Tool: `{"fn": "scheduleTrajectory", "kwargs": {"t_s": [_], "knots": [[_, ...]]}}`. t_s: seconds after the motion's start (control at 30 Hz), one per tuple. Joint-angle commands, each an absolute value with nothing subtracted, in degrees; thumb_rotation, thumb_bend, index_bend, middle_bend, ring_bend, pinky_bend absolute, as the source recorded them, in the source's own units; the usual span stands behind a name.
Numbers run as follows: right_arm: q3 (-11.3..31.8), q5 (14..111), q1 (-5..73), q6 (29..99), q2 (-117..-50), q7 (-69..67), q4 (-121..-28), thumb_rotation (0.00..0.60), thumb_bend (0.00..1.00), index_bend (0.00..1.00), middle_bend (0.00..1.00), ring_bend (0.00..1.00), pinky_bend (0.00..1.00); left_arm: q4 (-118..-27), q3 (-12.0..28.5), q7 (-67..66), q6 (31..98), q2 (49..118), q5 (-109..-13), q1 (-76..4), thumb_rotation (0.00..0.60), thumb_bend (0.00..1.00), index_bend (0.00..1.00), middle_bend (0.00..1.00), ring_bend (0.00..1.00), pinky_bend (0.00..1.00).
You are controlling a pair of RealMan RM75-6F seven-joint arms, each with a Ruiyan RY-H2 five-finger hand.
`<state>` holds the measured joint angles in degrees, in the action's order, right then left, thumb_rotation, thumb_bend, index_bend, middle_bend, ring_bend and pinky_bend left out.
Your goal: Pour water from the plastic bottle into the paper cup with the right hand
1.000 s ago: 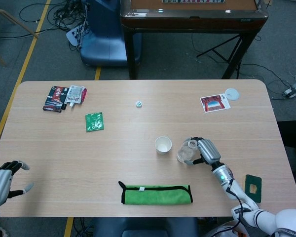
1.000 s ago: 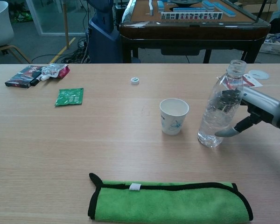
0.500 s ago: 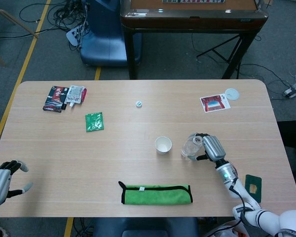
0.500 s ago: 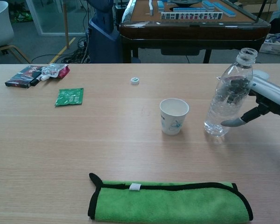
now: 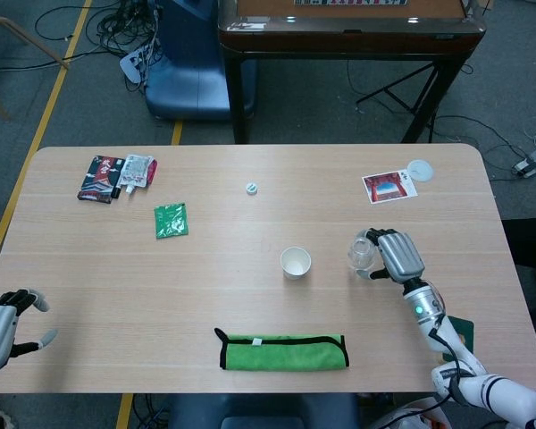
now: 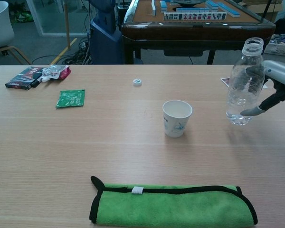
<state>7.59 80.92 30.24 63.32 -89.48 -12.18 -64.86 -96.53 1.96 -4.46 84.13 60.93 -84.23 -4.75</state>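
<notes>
Right hand grips the uncapped bottle mid-body, lifted right of the cup; thin plastic likely light, squeezable. Left hand idle, fingers spread.

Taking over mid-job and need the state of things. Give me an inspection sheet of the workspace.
Surface: wooden table, no spills seen.
Job's things: uncapped bottle upright, lifted clear of the table, right of the cup; cup upright.
Clutter: green cloth at near edge; bottle cap; green sachet; packets far left; card and white disc far right; dark green item by right arm.
Hands: right hand grips bottle; left hand holds nothing, fingers apart.
Cables: on floor beyond table.
Surroundings: mahjong table, blue chair.
</notes>
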Motion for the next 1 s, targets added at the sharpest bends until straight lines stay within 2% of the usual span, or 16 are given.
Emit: {"fn": "scheduleTrajectory", "kwargs": {"t_s": [0.03,0.5,1.0], "knots": [[9.54,76.95,31.23,60.27,-85.77,-5.03,-70.13,0.600,0.09,0.54,0.57,0.44,0.44,-96.59,2.00,-4.41,84.09,60.84,-84.09,-4.73,0.600,0.11,0.51,0.39,0.36,0.56],[12.84,63.52,35.85,54.79,-81.46,18.99,-80.34,0.600,0.11,0.54,0.58,0.45,0.45,-96.65,2.56,-3.00,84.46,60.04,-83.29,-4.47,0.600,0.11,0.51,0.39,0.36,0.56],[11.98,54.04,39.98,54.08,-79.41,33.70,-85.07,0.600,0.11,0.54,0.58,0.45,0.45,-96.72,3.00,-1.80,84.62,59.39,-82.72,-4.33,0.600,0.11,0.51,0.39,0.36,0.56]]}}
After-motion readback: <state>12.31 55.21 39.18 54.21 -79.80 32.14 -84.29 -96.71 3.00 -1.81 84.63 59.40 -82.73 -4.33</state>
